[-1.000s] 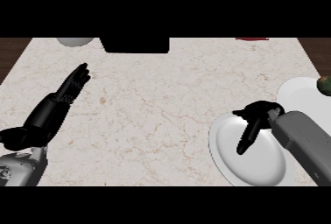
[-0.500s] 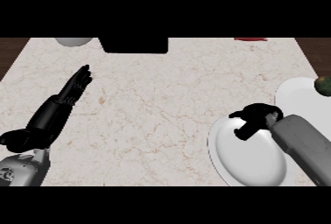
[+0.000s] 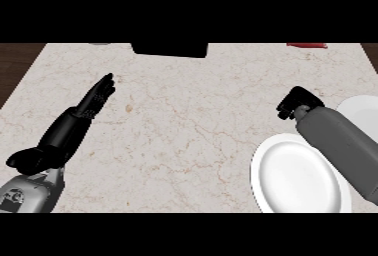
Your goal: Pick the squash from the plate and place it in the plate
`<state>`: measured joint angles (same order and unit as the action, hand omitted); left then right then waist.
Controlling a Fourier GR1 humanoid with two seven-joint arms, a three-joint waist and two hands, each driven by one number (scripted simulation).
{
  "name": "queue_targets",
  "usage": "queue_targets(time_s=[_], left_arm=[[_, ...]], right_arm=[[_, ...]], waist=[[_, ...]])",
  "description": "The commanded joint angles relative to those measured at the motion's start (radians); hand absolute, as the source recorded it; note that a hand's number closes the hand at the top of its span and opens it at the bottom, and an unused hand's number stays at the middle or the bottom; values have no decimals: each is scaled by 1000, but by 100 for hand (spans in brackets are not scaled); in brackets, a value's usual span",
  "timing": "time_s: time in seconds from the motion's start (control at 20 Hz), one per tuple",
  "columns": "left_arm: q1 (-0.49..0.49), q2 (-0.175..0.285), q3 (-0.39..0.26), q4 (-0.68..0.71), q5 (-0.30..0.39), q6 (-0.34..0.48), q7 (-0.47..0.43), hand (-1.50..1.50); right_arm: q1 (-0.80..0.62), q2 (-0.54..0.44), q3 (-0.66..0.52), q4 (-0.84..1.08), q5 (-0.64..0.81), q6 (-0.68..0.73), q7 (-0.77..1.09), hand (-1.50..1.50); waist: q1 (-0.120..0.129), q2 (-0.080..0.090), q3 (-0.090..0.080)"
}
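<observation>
**Robot hand hangs curled between two white plates on a marble counter**

The fingers [image 3: 294,96] of the right hand [image 3: 299,104] are curled in on themselves at the right of the frame, and nothing shows inside them. The hand sits over bare counter [image 3: 192,120], just left of a white plate [image 3: 363,111] that is cut off by the right edge. It is also just above the rim of a second, larger white plate [image 3: 295,182] at the lower right. Behind the hand, the grey right forearm [image 3: 341,147] runs down to the lower right corner, crossing the upper right rim of the larger plate and hiding part of the smaller one.

At the left of the frame, the left hand [image 3: 90,105] rests open, its fingers [image 3: 104,86] straight and pointing toward the top. Its grey forearm [image 3: 29,192] comes in from the lower left corner.

The squash shows nowhere in this view; both plates' visible faces are bare white.

Along the top edge stand a black block [image 3: 170,48] and, further right, a red object [image 3: 306,45].
</observation>
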<state>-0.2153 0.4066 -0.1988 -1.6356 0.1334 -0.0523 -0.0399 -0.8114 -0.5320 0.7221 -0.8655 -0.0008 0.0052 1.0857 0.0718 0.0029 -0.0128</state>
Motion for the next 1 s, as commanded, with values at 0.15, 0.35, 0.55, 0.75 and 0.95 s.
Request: queue_targets(time_s=[0.15,0.35,0.55,0.75,0.95], left_arm=[[-18,9,6,22,0,-21,-9,0],[-43,14,38,45,17,-23,6,0],[-19,7,26,37,-1,-12,8,0],[-7,6,47,36,9,-3,12,0],[-3,11,54,35,-2,-3,-4,0]], right_arm=[[-226,111,104,173,324,-278,288,150],[-350,209,111,244,415,-282,377,150],[-427,276,95,342,485,-308,400,150],[-469,303,89,460,552,-326,401,150],[-530,299,73,551,603,-340,401,150]], waist=[[15,6,8],[-15,0,9],[-34,-10,10],[-51,-14,10],[-67,-16,10]])
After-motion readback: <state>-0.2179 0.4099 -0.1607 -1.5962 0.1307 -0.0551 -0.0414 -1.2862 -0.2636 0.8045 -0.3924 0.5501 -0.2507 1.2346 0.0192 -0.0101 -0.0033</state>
